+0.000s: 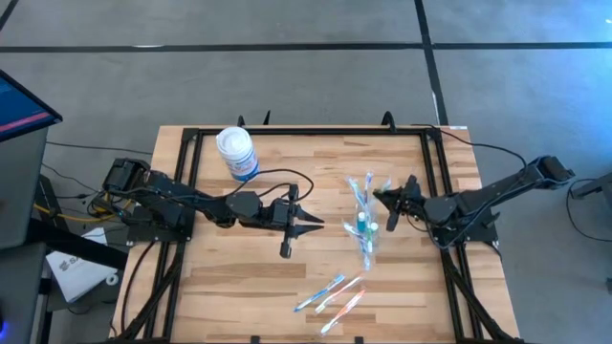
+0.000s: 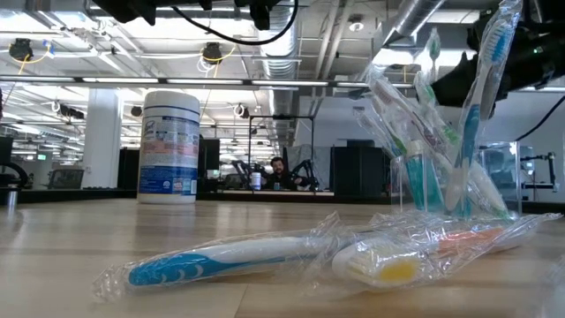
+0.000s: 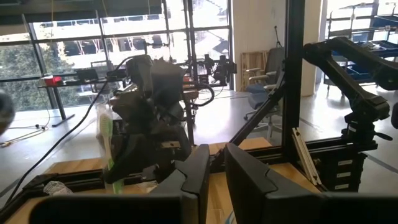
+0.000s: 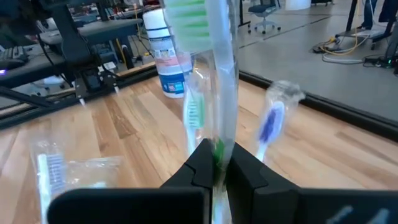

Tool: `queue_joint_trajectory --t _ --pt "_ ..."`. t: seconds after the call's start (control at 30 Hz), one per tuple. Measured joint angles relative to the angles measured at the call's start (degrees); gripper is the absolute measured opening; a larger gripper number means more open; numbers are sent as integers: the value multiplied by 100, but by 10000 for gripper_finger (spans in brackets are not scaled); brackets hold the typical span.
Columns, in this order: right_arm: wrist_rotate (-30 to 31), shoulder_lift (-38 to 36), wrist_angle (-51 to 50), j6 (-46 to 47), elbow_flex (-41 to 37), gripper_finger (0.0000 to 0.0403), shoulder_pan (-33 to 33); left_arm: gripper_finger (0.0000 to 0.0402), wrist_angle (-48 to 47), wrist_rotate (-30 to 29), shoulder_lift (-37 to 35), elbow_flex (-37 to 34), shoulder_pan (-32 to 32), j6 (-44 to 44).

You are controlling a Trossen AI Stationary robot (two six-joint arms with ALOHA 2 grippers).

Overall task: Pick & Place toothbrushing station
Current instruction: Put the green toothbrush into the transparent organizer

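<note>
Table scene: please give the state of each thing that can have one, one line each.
Clear cup: upright, holds several wrapped toothbrushes and a teal tube.
Green toothbrush: wrapped, pinched in the right end effector near the cup.
Three loose toothbrushes: wrapped, lying flat on the table.
White canister: upright, lid on.
Left end effector: empty, fingers nearly together, above the table's middle.

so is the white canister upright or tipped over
Upright: the white canister stands on its base on the table, lid on top.
</note>
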Motion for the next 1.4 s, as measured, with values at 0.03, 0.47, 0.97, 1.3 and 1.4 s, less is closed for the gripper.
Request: queue_joint_trajectory --t 0.03,0.47,0.97,1.3,1.4 --pt "0 53 116 29 -47 10 -2 44 0 1 0 0 0 0" --pt "-4 642 143 478 -123 10 -45 44 -2 20 0 0 0 0" --pt "-27 1808 878 704 -123 19 -79 44 -7 -7 0 0 0 -2" --pt "-42 2240 1123 851 -119 19 -79 44 -7 -4 0 0 0 -2" --pt "-44 2255 1149 853 -119 29 -79 44 -7 -3 0 0 0 -2"
